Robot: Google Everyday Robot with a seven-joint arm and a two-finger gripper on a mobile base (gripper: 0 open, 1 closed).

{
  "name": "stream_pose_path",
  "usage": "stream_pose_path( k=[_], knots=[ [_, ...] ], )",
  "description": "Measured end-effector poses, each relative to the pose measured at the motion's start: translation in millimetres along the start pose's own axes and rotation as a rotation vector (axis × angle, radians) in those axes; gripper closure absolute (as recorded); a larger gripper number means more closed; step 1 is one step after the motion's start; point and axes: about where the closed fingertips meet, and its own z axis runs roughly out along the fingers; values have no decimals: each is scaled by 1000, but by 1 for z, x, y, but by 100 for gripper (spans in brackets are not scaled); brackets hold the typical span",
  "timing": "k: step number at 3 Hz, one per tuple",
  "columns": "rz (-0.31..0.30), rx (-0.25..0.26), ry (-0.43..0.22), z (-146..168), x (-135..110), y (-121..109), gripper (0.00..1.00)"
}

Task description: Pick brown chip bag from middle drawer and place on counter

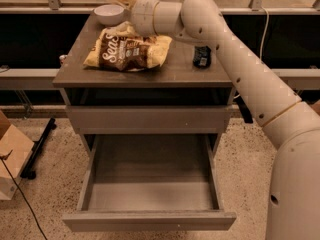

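Crinkly brown chip bag [129, 51] is lying flat on the counter [175, 75], cream ends, white lettering up. The gripper [122, 2] is hovering behind it, spread wide.

Cream tubular arm [240, 69], dark screw dots; end effector [119, 2], perhaps yellowish, over counter [180, 73].
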Motion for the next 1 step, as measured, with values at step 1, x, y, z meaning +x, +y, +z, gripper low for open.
stream_pose_path(
  k=[1],
  knots=[
    [0, -2, -3, 2, -1, 1, 0]
  ],
)
